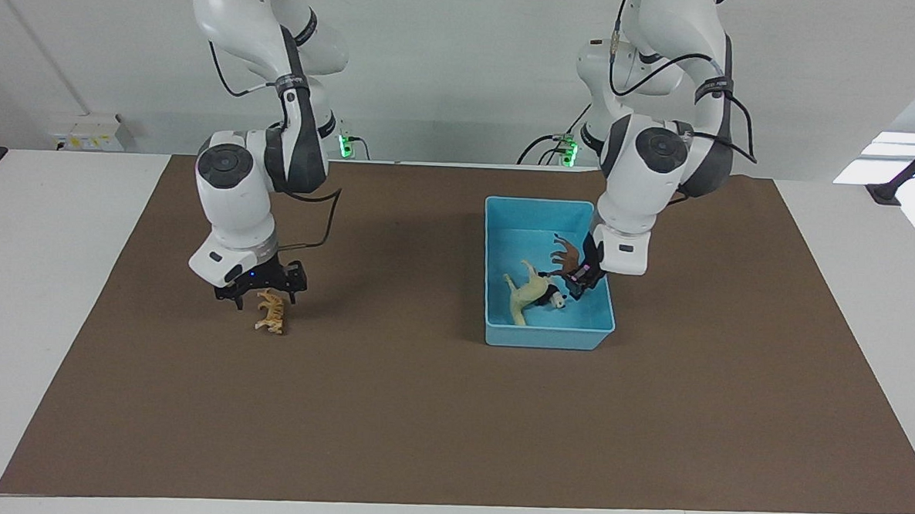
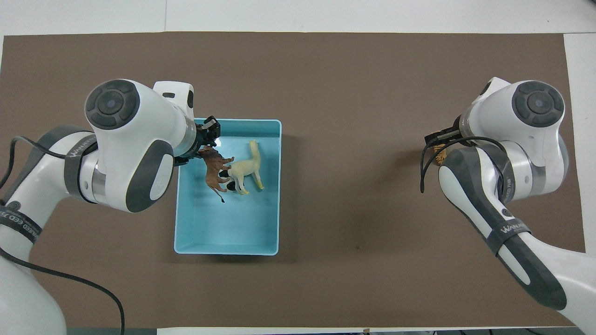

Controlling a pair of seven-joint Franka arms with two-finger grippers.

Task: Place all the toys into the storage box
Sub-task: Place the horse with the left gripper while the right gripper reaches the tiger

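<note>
Lion over the box, tiger next.

The left pincer (image 1: 578,281) hangs over the box (image 1: 493,320) with the lion (image 1: 564,255) at its tips; whether the grip has begun to slacken I cannot tell. The cream animal (image 1: 524,292) and panda (image 1: 557,297) lie inside, touching. The right pincer (image 1: 259,293), fingers spread, hovers just above the tiger (image 1: 271,313) on the tabletop, toward the right arm's end. These figurines look light, stiff and smooth; the trunk seems the safest hold, as thin legs could slip. The facing view shows the tiger whole; overhead, the right arm hides nearly all of it, yet shows the lion overlapping the cream animal.
</note>
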